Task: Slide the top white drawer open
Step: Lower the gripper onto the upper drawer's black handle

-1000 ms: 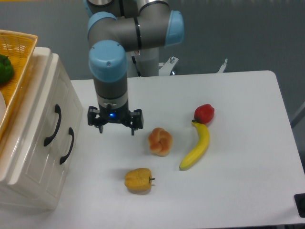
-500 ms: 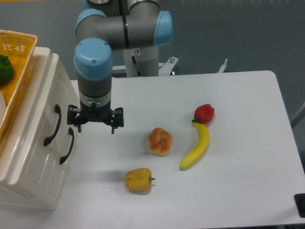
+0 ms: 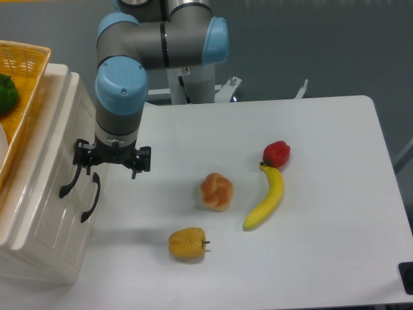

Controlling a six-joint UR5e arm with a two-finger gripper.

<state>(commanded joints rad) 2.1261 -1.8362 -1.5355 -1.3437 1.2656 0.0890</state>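
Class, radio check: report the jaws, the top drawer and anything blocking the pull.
Gripper jaws open, at the upper black handle, not closed on it. Top white drawer shut. Bread roll and yellow pepper lie on the table, clear of the gripper.

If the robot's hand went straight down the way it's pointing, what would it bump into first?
Probably the top drawer's black handle. The hand points down with its fingers spread, and its left fingertip already overlaps the handle's upper end. Depth is hard to judge, so it may slip past and meet the table instead.

White table (image 3: pixel 335 258), seemingly grey wall (image 3: pixel 322 39).
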